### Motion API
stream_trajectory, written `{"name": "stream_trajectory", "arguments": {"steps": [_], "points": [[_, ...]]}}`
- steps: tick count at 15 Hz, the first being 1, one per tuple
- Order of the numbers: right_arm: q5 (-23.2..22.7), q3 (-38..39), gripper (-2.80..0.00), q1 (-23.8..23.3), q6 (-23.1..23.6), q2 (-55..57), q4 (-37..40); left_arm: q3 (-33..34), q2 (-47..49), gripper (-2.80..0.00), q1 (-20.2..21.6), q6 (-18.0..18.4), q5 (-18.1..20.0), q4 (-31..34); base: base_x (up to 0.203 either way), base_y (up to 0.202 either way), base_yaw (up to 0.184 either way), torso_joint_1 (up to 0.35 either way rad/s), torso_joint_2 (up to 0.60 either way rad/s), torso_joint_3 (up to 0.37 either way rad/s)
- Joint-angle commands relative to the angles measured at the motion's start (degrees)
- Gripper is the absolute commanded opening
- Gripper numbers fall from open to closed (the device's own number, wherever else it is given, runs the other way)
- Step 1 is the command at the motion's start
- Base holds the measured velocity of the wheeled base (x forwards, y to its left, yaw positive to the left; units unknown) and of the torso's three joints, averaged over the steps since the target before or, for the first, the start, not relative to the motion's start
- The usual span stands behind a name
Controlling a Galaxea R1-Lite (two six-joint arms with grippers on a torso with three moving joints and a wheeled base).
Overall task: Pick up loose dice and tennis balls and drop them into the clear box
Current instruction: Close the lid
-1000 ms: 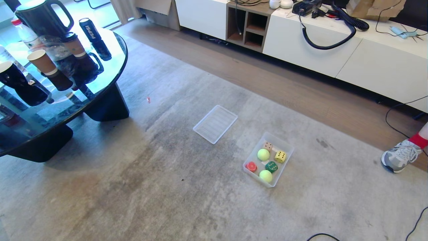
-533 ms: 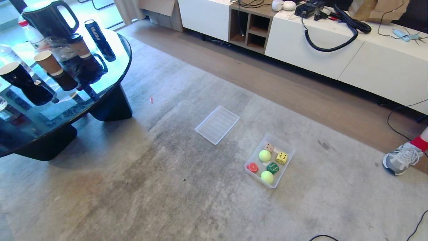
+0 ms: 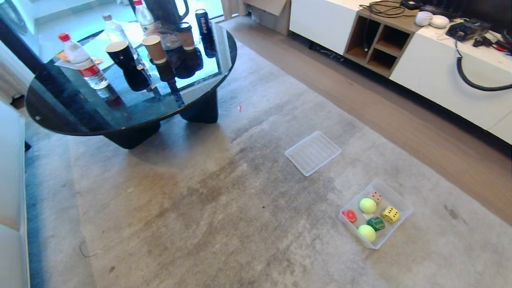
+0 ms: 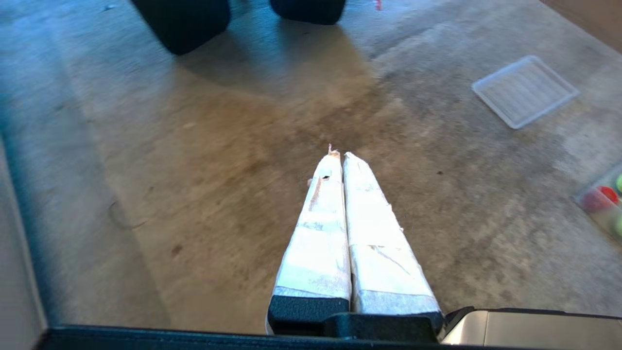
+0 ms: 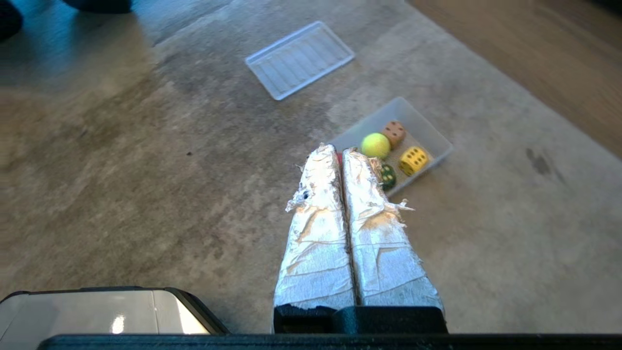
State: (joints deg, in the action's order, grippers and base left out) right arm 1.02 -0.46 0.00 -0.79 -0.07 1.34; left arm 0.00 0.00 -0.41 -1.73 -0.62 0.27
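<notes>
The clear box stands on the carpet at the lower right of the head view. Inside it lie the dice, red, beige, yellow and dark green, together with two tennis balls. Neither arm shows in the head view. My right gripper is shut and empty, high above the carpet, and it hides the near corner of the clear box. My left gripper is shut and empty over bare carpet.
The flat ribbed clear lid lies on the carpet beyond the box. A round dark glass table with bottles and cups stands at the upper left. A white sideboard runs along the back right. A pale sofa edge fills the left border.
The whole head view has swung, so the table, lid and box sit further right in the picture. The things themselves have not moved.
</notes>
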Motion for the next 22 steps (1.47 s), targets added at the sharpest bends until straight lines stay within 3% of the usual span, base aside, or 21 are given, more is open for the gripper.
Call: {"name": "stream_trajectory", "arguments": {"steps": [1,16,22], "points": [[-0.04,0.03,-2.8,0.0,-0.01,-0.01,0.05,0.0,0.0,-2.8,-0.02,-0.03,-0.05,0.0,0.001,-0.008,0.145,0.002,0.0,0.0],[0.03,0.03,-2.8,0.0,-0.09,-0.01,-0.02,0.0,0.0,-2.8,-0.02,-1.17,-0.87,0.0,0.0,0.0,0.01,0.001,0.0,0.001],[0.03,0.02,-2.8,0.0,-0.09,-0.01,-0.02,0.0,0.0,-2.8,-0.02,-1.61,-0.96,0.08,0.176,0.0,0.0,0.002,0.0,0.001]]}}
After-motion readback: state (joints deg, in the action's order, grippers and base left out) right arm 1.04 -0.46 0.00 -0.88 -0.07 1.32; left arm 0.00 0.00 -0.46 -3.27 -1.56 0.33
